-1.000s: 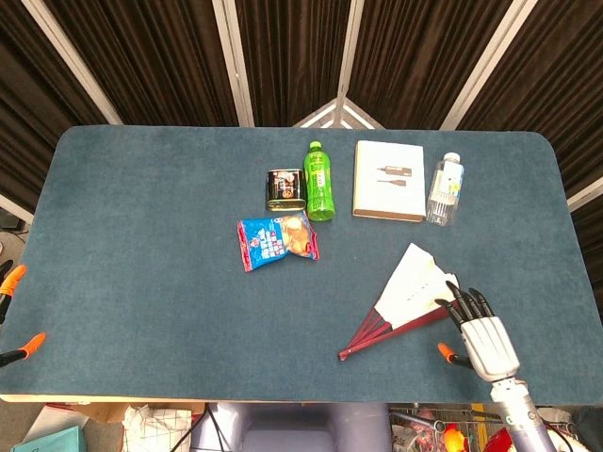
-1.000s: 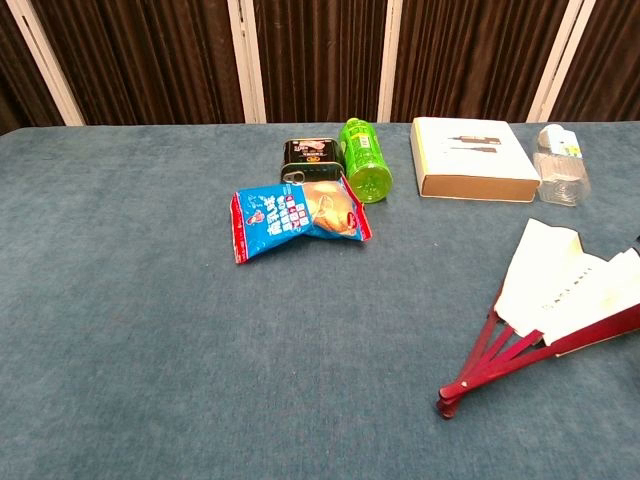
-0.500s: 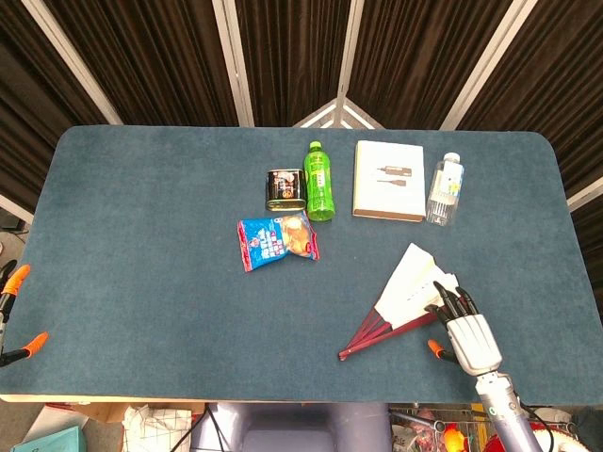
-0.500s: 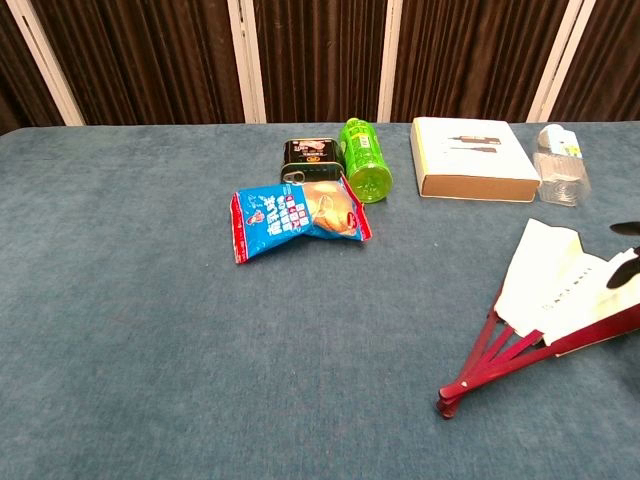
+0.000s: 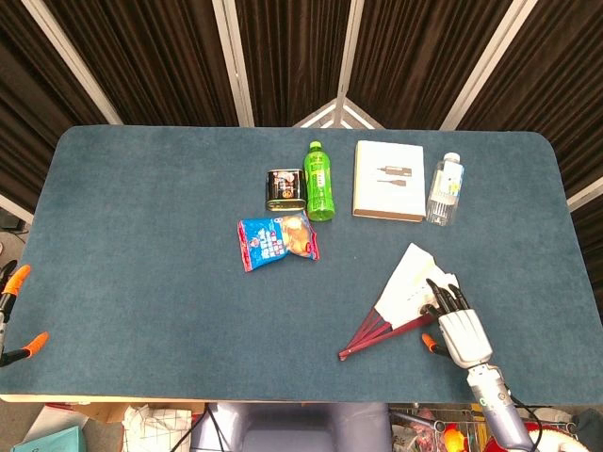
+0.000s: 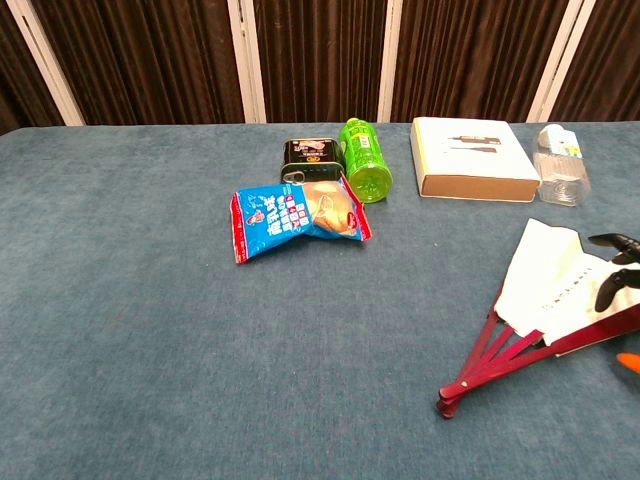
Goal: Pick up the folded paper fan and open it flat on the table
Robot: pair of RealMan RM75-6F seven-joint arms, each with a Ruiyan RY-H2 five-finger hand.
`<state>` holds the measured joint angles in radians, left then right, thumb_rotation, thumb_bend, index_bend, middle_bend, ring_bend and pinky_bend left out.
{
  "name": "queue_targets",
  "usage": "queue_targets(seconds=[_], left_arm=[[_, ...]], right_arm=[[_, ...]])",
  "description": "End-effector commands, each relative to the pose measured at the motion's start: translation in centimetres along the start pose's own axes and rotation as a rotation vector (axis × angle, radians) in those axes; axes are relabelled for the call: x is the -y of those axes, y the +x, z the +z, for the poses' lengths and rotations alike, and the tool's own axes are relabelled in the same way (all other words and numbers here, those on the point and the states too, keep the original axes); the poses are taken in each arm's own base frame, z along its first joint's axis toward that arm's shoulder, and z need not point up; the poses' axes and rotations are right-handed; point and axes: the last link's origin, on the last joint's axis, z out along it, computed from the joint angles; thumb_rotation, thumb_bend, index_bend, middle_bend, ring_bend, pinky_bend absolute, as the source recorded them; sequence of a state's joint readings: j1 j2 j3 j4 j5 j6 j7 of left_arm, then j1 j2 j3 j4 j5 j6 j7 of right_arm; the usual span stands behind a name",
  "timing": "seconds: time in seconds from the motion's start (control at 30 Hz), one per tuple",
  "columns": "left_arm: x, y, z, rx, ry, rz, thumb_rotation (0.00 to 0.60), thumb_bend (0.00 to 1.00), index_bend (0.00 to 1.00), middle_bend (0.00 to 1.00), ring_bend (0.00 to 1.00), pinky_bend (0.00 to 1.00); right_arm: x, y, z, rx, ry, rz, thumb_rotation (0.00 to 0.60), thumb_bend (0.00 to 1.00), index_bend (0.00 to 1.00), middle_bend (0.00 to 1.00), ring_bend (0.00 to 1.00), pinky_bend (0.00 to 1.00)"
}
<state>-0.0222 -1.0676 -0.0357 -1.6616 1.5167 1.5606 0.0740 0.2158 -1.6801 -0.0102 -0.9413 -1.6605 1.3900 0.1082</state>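
Observation:
The paper fan (image 5: 407, 285) lies partly spread on the blue table (image 5: 151, 245) at the front right, white paper leaf up and dark red ribs (image 5: 364, 336) converging toward the front left. In the chest view the fan (image 6: 545, 285) has its pivot near the bottom edge. My right hand (image 5: 458, 327) sits at the fan's right edge, black fingers apart and reaching over the paper; an orange thumb tip shows beside it. In the chest view only the right hand's fingertips (image 6: 612, 272) enter from the right, over the leaf. Whether they touch the paper is unclear. The left hand is at the table's left edge.
Behind the fan stand a white box (image 5: 388, 180) and a clear bottle (image 5: 445, 188). Mid-table lie a green bottle (image 5: 319, 181), a dark can (image 5: 284, 188) and a blue snack bag (image 5: 276, 240). My left hand's two orange-tipped fingers (image 5: 13, 280) poke in at the left edge.
My right hand has moved left and forward, its fingers now reaching over the fan's right side. The fan itself has kept its place and spread.

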Motion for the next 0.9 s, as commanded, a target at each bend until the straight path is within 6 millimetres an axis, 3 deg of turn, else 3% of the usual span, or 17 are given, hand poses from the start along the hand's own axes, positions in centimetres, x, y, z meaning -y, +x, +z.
queue_targets(seconds=[0.03, 0.9], left_arm=[[0.0, -0.1, 0.1, 0.003, 0.002, 0.000, 0.600, 0.10, 0.05, 0.00, 0.00, 0.00], [-0.1, -0.1, 0.0, 0.010, 0.001, -0.001, 0.600, 0.10, 0.05, 0.00, 0.00, 0.00]], right_arm=[[0.1, -0.2, 0.4, 0.008, 0.002, -0.005, 0.600, 0.29, 0.43, 0.06, 0.16, 0.12], [0.9, -1.2, 2.5, 0.026, 0.028, 0.010, 0.600, 0.41, 0.55, 0.08, 0.19, 0.12]])
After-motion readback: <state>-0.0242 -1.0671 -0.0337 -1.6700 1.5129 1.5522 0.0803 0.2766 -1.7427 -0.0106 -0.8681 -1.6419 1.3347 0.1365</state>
